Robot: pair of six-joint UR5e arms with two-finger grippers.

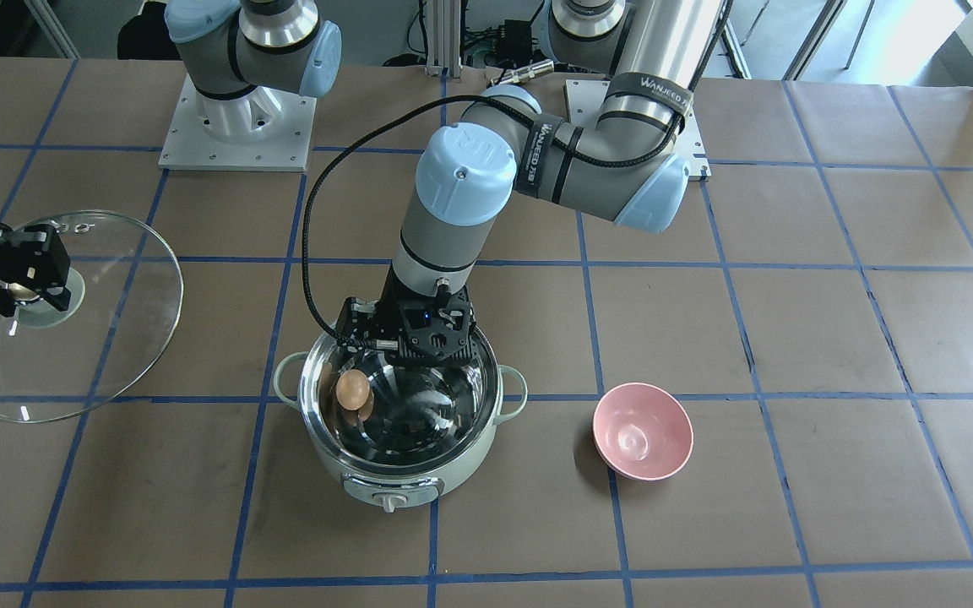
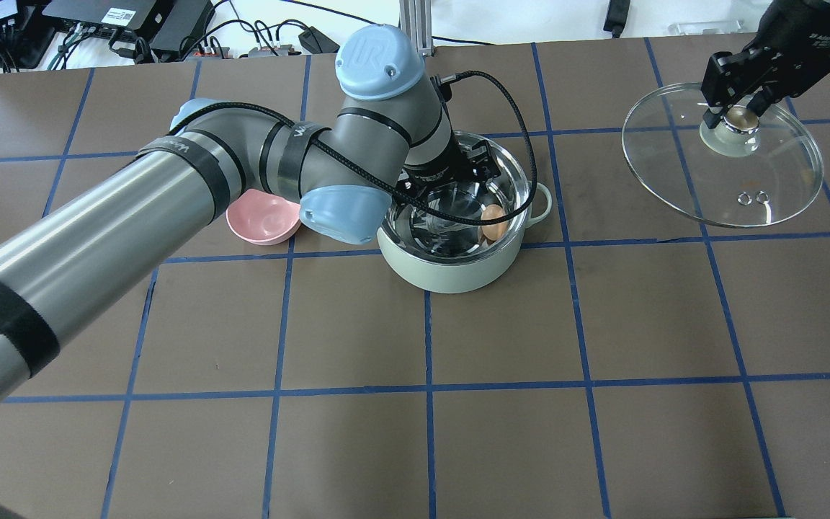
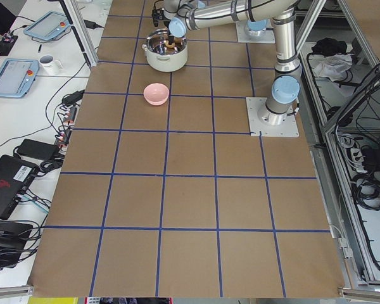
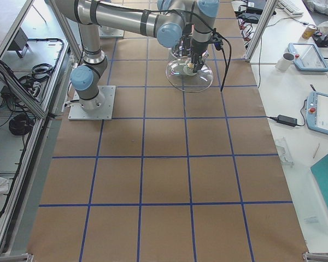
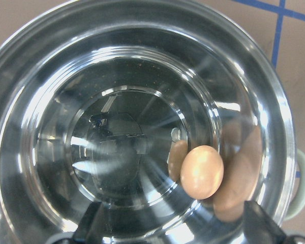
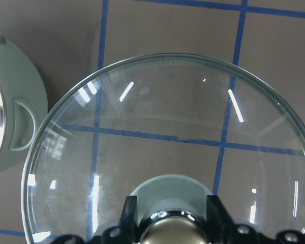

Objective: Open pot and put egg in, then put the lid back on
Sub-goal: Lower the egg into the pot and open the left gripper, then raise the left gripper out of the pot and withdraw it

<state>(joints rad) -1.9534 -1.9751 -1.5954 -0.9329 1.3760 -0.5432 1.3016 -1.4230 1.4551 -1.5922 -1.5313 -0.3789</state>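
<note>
The mint-green pot (image 1: 385, 477) stands open, its steel bowl bare. The light-brown egg (image 1: 353, 389) lies loose inside against the bowl's wall, and it also shows in the left wrist view (image 5: 202, 171). My left gripper (image 1: 406, 338) hangs over the pot, open and empty, with its fingertips (image 5: 259, 223) wide apart. My right gripper (image 2: 739, 115) is shut on the knob of the glass lid (image 2: 674, 166) and holds it well to the side of the pot. In the right wrist view the lid (image 6: 168, 132) fills the frame.
A pink bowl (image 1: 643, 431) sits on the table beside the pot, on the side away from the lid. The left arm's elbow (image 2: 336, 209) is high above the table. Blue tape lines grid the brown table (image 1: 790, 338).
</note>
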